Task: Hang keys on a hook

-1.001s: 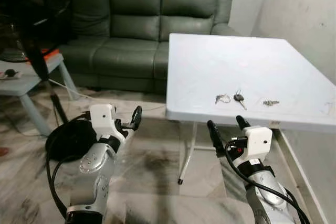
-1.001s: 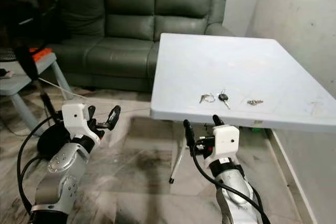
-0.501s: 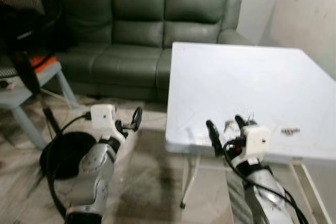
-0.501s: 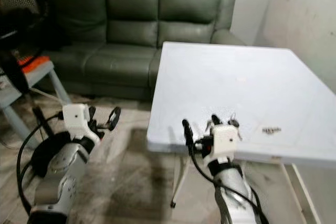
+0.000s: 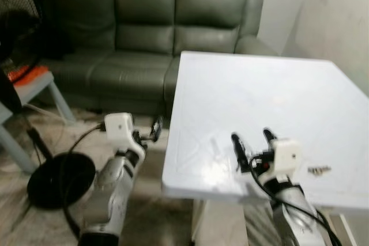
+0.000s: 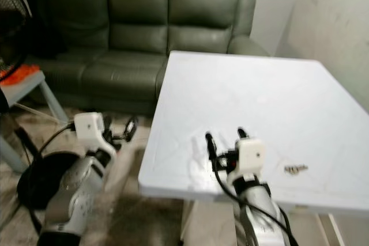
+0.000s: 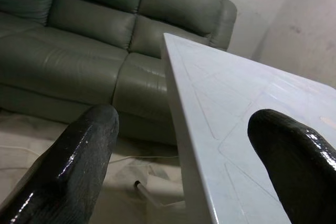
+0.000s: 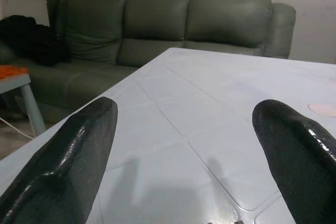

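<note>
Your right gripper [image 5: 252, 142] has advanced over the white table [image 5: 242, 96], fingers wide and empty; the keys [image 5: 319, 170], probably, lie beside it.

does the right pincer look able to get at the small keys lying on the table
Probably yes. The right pincer is open above the white table, and the small keys lie just to its right with bare tabletop between them.

White table [image 5: 253, 96], dark green leather sofa [image 5: 150, 33], black fan base [image 5: 60, 180], grey marbled floor [image 5: 34, 142].
</note>
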Robot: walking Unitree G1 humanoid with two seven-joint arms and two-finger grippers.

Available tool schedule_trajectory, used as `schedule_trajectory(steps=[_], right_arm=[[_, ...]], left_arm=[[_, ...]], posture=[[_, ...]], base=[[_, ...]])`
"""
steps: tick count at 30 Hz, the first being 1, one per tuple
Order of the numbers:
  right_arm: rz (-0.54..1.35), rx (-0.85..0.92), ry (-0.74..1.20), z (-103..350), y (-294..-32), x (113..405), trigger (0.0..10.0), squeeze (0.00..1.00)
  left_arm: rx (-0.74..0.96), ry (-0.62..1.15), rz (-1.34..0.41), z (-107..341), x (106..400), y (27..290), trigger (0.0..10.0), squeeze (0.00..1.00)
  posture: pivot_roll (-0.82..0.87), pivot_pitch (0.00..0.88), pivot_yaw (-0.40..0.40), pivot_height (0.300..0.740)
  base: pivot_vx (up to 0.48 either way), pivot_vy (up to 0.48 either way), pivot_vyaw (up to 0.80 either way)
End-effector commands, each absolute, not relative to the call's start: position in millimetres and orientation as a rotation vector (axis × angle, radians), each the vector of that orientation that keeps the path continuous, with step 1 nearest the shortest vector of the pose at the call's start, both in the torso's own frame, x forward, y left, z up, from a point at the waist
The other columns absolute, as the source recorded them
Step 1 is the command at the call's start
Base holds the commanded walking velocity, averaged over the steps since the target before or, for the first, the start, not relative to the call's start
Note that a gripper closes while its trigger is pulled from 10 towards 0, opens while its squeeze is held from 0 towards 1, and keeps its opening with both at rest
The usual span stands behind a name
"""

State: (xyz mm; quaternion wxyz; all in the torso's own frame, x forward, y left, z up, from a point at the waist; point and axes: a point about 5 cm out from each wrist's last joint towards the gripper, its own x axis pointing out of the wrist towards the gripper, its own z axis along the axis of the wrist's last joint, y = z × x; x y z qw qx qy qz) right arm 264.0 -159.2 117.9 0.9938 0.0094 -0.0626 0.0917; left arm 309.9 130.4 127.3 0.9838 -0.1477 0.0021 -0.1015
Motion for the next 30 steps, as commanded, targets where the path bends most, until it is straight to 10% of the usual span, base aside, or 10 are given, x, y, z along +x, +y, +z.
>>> schedule_trajectory(steps=[1,30], right_arm=[[0.144,0.035,-0.119,121.1,-164.6,266.7,10.0,0.00],[-0.168,0.003,0.171,98.3,-171.1,295.2,10.0,0.00]], left_arm=[[-0.285,-0.001,-0.254,131.4,308.2,122.9,10.0,0.00],[-0.172,0.020,-0.591,130.8,266.0,71.1,10.0,0.00]], posture=[[0.00,0.000,-0.023,0.740],[0.01,0.026,-0.044,0.740]], base=[[0.000,0.000,0.00],[0.000,0.000,0.00]])
